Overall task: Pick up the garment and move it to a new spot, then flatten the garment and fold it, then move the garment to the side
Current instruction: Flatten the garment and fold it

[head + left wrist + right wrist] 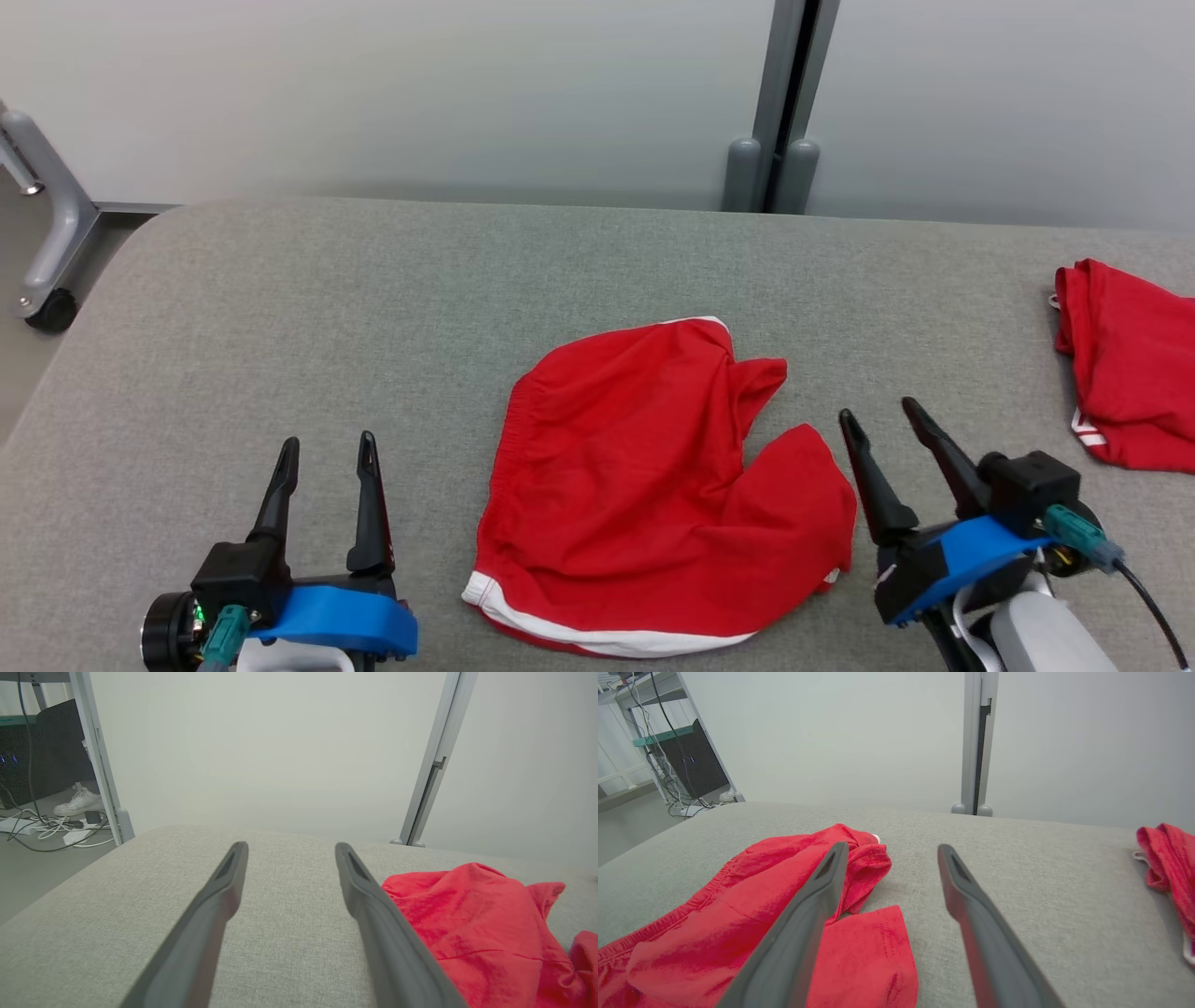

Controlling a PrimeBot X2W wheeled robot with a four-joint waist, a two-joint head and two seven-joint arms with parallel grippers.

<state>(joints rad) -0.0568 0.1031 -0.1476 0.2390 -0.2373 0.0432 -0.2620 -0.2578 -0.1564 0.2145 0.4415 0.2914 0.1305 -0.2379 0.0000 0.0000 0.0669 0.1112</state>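
- Your garment (644,485), red shorts with white trim, lies rumpled at the centre of the grey worktop (280,308). The waistband is at 9 o'clock, and the legs are bunched toward 3.
- Left claw (329,446) sits at 7 o'clock with its jaws wide and nothing in them. It is near the waistband side and not touching the cloth.
- Right claw (878,411) is at 4 o'clock, also spread wide and empty, just beside the near leg's hem.
- Watch the layers: the cloth is creased over itself around the legs. A pinch from here could catch only the top sheet, or both legs at once. Then you'd lift it twisted instead of spread.
- Watch 3 o'clock: a second red piece (1125,364) lies at the worktop's right edge, well apart from the shorts. I'd judge that a sideways carry in that direction could land on it or drag it along.
- Both pieces are the same red, so it's easy to reach for the wrong one.
- Count: two claws, two red cloth items, one worktop. There is also one white shoe (78,803) on the floor at 10 o'clock in the left wrist view.
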